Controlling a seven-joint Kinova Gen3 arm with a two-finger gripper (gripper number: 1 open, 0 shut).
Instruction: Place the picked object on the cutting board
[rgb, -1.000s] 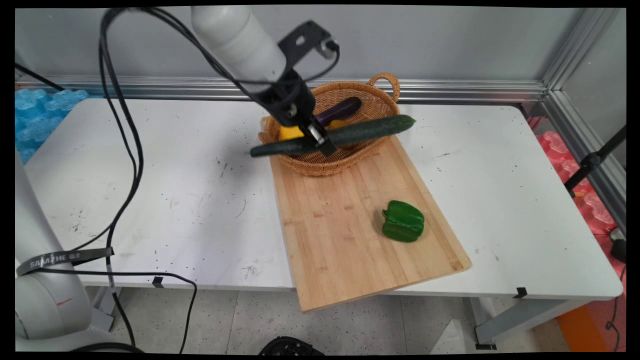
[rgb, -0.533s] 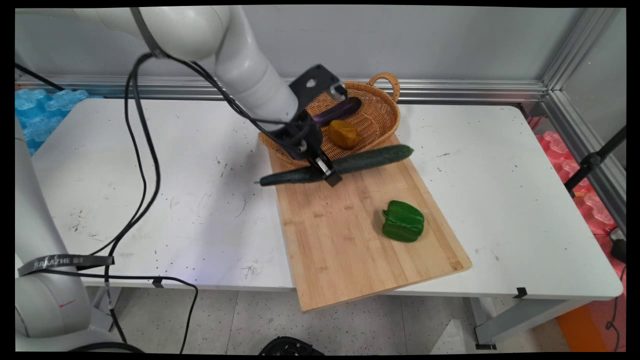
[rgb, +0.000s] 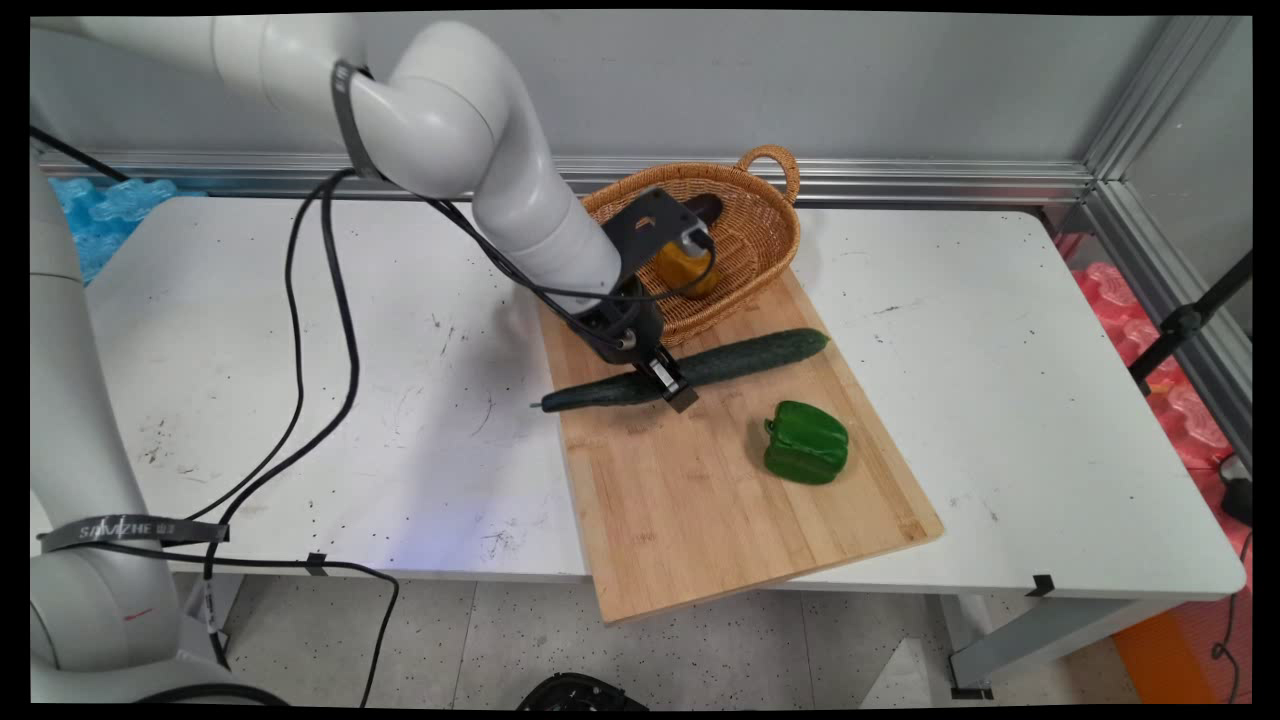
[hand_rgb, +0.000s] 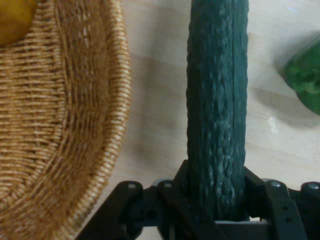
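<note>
Main view: the black two-finger end effector (rgb: 668, 385) grips a long dark-green cucumber (rgb: 745, 356) mid-length, low over the pale wooden cutting board (rgb: 690, 500), just near of the woven wicker basket (rgb: 755, 215); a green bell pepper (rgb: 806, 442) lies right.

Hand view: fingers clamp the cucumber (hand_rgb: 217, 100) beside the basket (hand_rgb: 60, 130).

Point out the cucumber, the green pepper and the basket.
cucumber (rgb: 760, 353): main view, its right half.
green pepper (rgb: 808, 445): main view, middle of its body.
basket (rgb: 768, 228): main view, inner right wall.
</note>
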